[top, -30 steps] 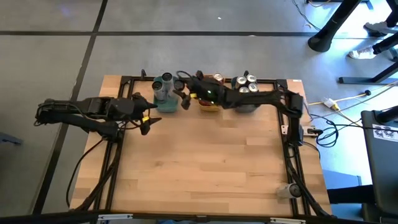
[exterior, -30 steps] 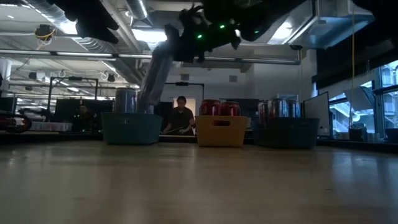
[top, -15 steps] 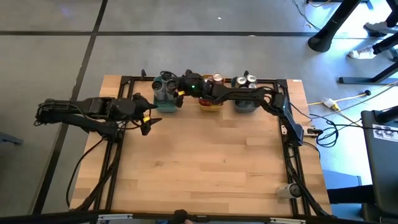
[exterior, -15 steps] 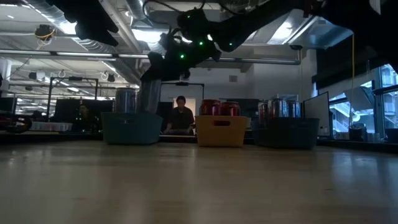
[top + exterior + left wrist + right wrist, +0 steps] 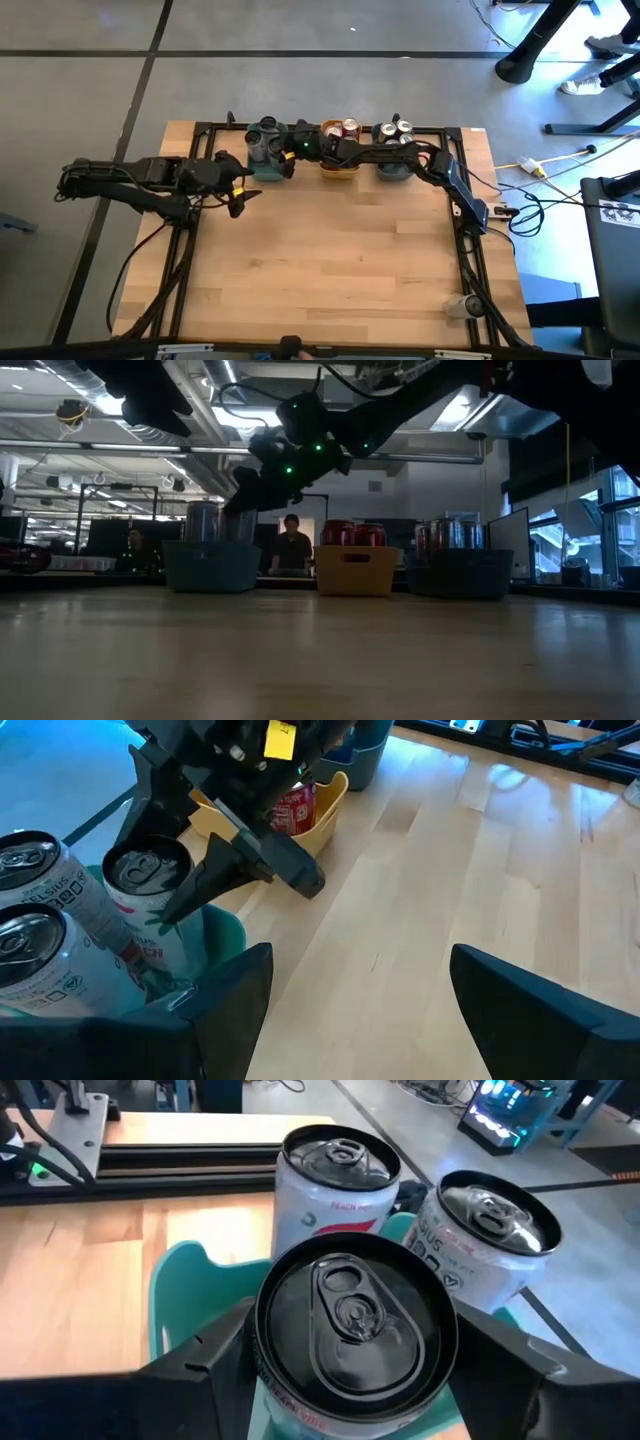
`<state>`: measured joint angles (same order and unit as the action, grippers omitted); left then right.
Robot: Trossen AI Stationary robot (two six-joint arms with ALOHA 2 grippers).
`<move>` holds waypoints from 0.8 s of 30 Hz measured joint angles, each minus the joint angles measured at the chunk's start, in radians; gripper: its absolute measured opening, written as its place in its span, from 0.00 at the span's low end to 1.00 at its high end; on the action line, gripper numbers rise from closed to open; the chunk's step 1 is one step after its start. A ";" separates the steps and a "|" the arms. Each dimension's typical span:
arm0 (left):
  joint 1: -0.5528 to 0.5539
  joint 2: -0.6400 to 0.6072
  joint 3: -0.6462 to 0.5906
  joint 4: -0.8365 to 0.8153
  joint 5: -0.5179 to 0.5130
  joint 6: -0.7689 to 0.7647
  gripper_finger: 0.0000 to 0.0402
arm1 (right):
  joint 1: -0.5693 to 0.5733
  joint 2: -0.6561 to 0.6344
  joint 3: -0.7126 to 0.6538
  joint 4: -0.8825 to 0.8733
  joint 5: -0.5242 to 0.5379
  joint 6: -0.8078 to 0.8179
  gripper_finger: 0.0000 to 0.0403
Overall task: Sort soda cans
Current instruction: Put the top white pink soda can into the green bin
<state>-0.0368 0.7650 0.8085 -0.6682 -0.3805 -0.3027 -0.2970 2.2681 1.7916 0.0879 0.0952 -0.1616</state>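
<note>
Wooden desk [image 5: 330, 260] with three bins along its far edge. Right claw [image 5: 350, 1380] over the teal bin [image 5: 268, 170], pinching a white can [image 5: 352, 1335] beside two more cans there. Left claw [image 5: 350, 1010] spread, empty, just in front of the teal bin.

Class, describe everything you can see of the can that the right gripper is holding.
The can is a metal cylinder with a black top and pull tab, its pale body bearing red print. It stands upright between the right gripper's fingers, lowered into the teal bin beside two similar cans already standing there.
</note>
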 joint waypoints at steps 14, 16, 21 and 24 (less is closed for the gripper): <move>0.000 0.004 0.000 -0.001 0.000 -0.004 0.73 | 0.001 0.005 0.000 0.031 0.035 -0.002 0.76; 0.000 0.004 0.000 -0.001 0.000 -0.006 0.73 | 0.001 0.005 0.000 0.039 0.035 0.000 0.78; 0.000 0.004 0.000 -0.001 0.000 -0.008 0.73 | 0.001 0.005 0.000 0.032 0.034 0.024 0.81; 0.000 0.004 0.000 -0.001 0.000 -0.008 0.73 | 0.001 0.004 0.000 0.025 0.034 0.024 0.81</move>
<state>-0.0372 0.7692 0.8085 -0.6691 -0.3801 -0.3111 -0.2956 2.2717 1.7912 0.1125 0.1287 -0.1373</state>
